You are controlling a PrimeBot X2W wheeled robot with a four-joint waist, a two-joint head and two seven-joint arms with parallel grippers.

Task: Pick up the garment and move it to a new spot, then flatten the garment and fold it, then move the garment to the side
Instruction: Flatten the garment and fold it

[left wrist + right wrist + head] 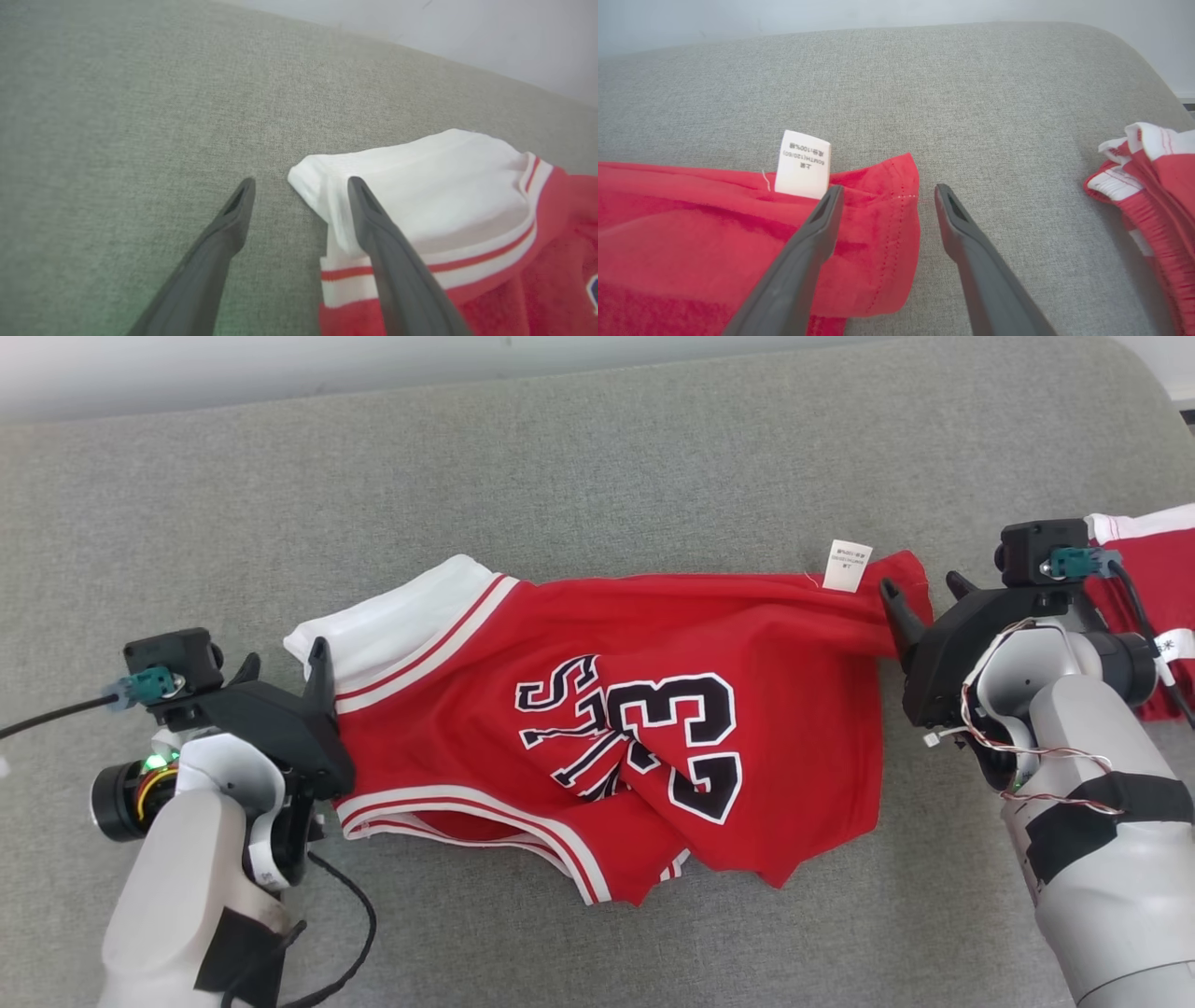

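Nearest my head camera stand the pale left forearm (pixel 177 896) and right forearm (pixel 1111 859), each ending in a dark claw at one end of the garment. The garment (pixel 766 644) is a red basketball jersey with white and red striped trim, a broad white band (pixel 420 186) at one end and a black, white-edged number 23 (pixel 686 747) across its rumpled middle. It lies on the grey cushion (pixel 597 476), about midway across it. Its long axis runs from side to side across my view. The white-trimmed end points toward my left and the stitched red hem (pixel 887 224), bearing a small white care label (pixel 803 163), points toward my right. The numerals lie sideways along that same axis. The left gripper (pixel 299 182) is released, fingers spread. One finger crosses over the white band and the other is over bare cushion, with no cloth pinched between them. The right gripper (pixel 887 189) is likewise released. One finger crosses the hem corner just below the label, the other is over the cushion. A second red and white garment (pixel 1153 186) lies bunched at the far right, apart from the jersey.
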